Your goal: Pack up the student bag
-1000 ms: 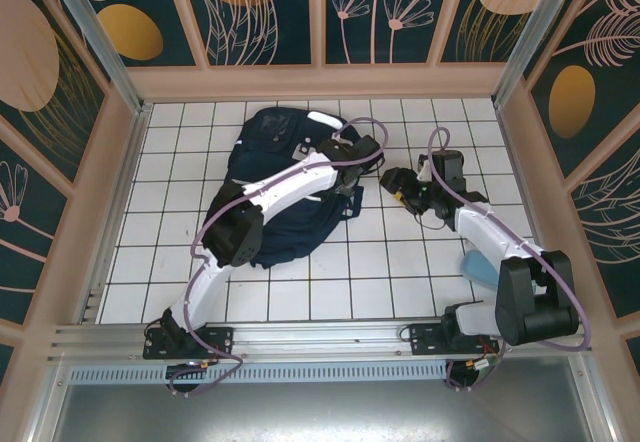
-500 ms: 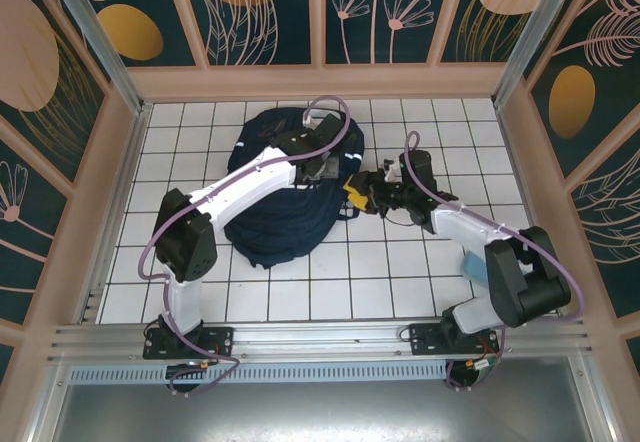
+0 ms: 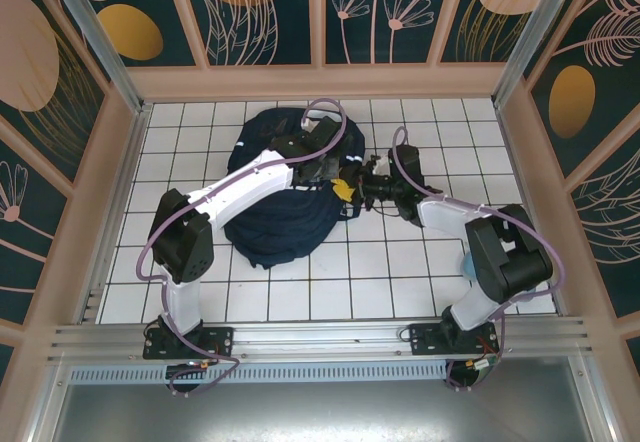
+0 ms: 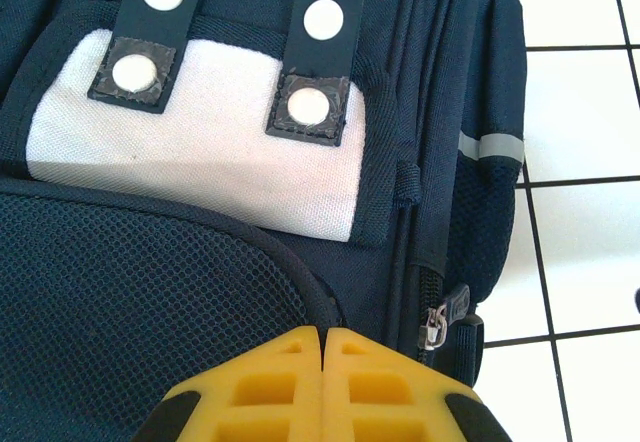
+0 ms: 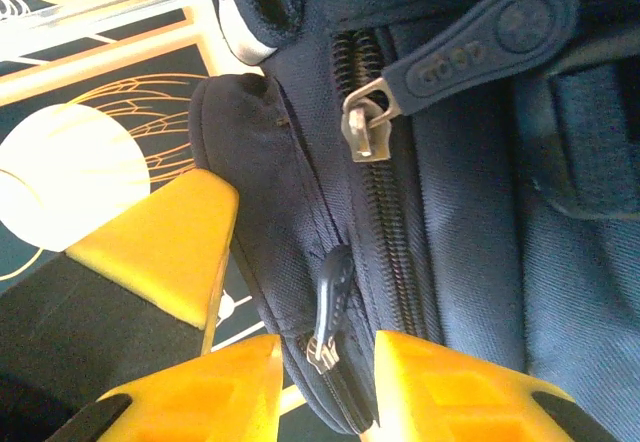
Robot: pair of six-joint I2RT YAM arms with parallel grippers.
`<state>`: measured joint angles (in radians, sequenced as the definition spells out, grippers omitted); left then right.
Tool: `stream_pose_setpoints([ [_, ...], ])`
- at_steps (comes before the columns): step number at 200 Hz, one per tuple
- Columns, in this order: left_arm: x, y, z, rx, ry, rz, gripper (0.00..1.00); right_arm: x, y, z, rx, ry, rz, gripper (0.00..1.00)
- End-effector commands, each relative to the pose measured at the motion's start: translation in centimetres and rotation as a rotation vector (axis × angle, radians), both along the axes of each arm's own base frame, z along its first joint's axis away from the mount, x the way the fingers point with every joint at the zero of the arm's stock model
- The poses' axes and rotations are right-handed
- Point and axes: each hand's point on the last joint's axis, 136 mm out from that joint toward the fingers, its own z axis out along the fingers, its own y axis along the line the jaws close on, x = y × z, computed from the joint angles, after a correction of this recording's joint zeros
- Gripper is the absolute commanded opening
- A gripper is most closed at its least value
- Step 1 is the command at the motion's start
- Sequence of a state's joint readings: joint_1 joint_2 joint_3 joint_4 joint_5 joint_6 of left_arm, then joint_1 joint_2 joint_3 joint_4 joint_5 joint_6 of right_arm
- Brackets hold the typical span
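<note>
left gripper closed tight, nothing seen between its fingers, above bag | right gripper open, straddling a zip pull, not clamped

A flat white tiled floor with dark grid lines is enclosed left, right and far by dark teal wall panels printed with peach and orange flowers and leaves, set in pale peach frames. A silver aluminium rail crosses the near edge. The light is bright and even.
</note>
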<state>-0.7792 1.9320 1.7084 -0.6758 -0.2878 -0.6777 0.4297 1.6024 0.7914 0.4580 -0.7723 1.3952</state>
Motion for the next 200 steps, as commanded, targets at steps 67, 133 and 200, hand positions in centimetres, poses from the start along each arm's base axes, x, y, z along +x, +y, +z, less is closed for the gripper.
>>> stream_pose_setpoints([
  [67,0.2,-1.8,4.3,-0.158,-0.075,-0.025,0.0,0.6,2.8,-0.3,0.06,0.015,0.054,0.26],
  [133,0.4,-2.1,4.3,-0.166,-0.079,-0.033,0.0,0.6,3.1,-1.3,0.052,0.043,0.055,0.08],
  [200,2.6,-4.4,6.6,-0.337,-0.156,-0.024,0.0,-5.6,1.6,-2.1,-0.012,0.035,0.095,0.0],
])
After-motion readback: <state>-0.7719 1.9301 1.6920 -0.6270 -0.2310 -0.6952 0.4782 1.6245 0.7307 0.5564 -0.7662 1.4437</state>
